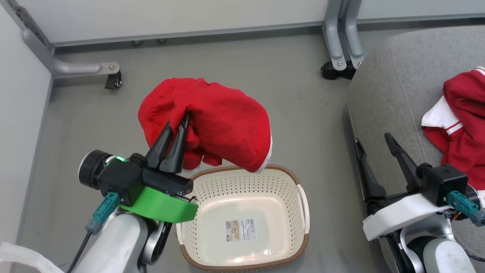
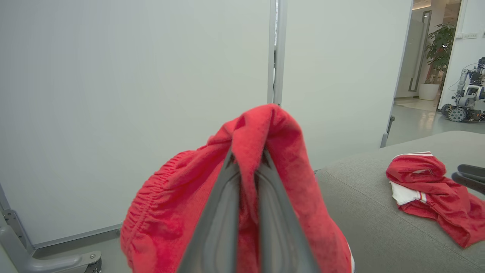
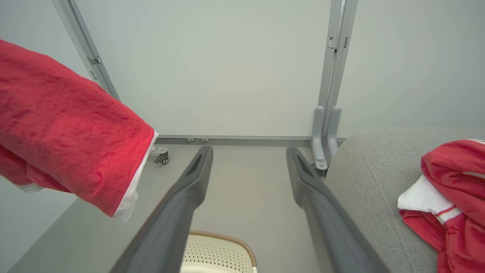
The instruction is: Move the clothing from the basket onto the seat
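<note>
Left end effector [image 1: 178,119] is pinching the soft, light red shorts [image 1: 227,121] mid-fabric above the basket [image 1: 242,266]; right end effector [image 1: 371,138] is gaping empty.

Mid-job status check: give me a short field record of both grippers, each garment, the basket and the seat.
left gripper: shut on the red shorts, held in the air over the basket's far rim
right gripper: open, holding nothing, at the seat's near edge
shirt: crumpled on the seat
basket: on the floor, no clothing inside, label visible on its base
left to do: shorts not yet on the seat
</note>
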You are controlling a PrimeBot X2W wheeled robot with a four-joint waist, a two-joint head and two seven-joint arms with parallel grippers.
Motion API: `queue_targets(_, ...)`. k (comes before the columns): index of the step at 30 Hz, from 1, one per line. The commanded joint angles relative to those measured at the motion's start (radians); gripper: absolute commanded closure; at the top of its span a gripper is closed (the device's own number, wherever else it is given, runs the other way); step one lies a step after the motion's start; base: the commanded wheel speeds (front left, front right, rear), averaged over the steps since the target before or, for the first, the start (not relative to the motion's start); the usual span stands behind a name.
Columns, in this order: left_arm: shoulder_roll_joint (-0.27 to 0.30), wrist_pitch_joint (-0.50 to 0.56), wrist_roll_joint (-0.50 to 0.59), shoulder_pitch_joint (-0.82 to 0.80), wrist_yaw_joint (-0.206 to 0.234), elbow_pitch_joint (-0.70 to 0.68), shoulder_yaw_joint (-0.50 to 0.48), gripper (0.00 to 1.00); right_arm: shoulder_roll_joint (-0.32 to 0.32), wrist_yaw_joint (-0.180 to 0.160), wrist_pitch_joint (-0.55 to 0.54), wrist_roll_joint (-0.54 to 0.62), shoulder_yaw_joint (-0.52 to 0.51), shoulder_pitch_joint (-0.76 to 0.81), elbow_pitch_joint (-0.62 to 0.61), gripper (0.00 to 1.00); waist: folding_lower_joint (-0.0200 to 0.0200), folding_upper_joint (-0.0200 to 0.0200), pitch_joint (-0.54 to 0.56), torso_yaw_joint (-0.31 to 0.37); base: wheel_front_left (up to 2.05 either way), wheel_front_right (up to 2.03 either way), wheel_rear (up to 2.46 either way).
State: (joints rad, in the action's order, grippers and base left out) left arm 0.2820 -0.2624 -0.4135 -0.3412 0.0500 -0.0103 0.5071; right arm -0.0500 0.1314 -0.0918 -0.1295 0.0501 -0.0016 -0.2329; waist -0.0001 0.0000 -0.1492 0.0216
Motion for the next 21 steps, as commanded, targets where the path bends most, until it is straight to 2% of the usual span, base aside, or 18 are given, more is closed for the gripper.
queue_targets(1, 0.002, -0.003, 0.01, 0.029, -0.004, -0.008, -0.004, 1.0, -0.002, -0.001, -0.006, -0.009, 0.004, 0.02, -0.003, 0.0, 0.0001, 0.0, 0.059, 0.007, 0.0, 0.0, 0.0)
queue_targets(9, 0.013, 0.003, -0.014, 0.146, 0.014, -0.047, 0.017, 1.0, -0.01, -0.001, -0.033, -0.037, 0.018, 0.096, -0.014, 0.0, 0.0001, 0.0, 0.162, 0.022, 0.0, 0.0, 0.0)
queue_targets(21, 0.019, 0.021, -0.027, 0.173, 0.029, -0.08, 0.025, 1.0, -0.006, -0.001, -0.042, -0.051, 0.023, 0.117, -0.014, 0.0, 0.0001, 0.0, 0.186, 0.021, 0.0, 0.0, 0.0)
